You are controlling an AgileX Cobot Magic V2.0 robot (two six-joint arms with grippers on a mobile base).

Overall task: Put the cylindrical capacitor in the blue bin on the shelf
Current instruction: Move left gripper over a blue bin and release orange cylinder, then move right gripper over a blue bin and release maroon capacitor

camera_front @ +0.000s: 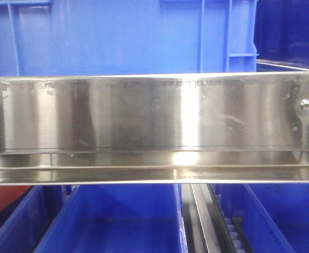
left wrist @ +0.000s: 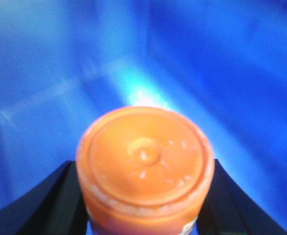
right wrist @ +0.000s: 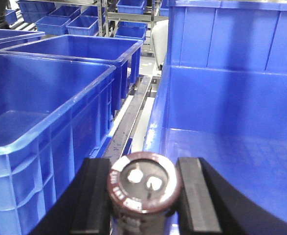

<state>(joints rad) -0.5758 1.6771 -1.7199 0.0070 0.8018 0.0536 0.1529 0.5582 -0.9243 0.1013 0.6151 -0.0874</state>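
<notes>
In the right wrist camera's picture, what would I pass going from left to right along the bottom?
Large blue crate → cylindrical capacitor, gripped in the right hand → blue bin.

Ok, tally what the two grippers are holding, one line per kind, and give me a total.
orange-lidded container: 1, held in the left gripper
capacitor: 1, held in the right gripper
Total: 2
</notes>
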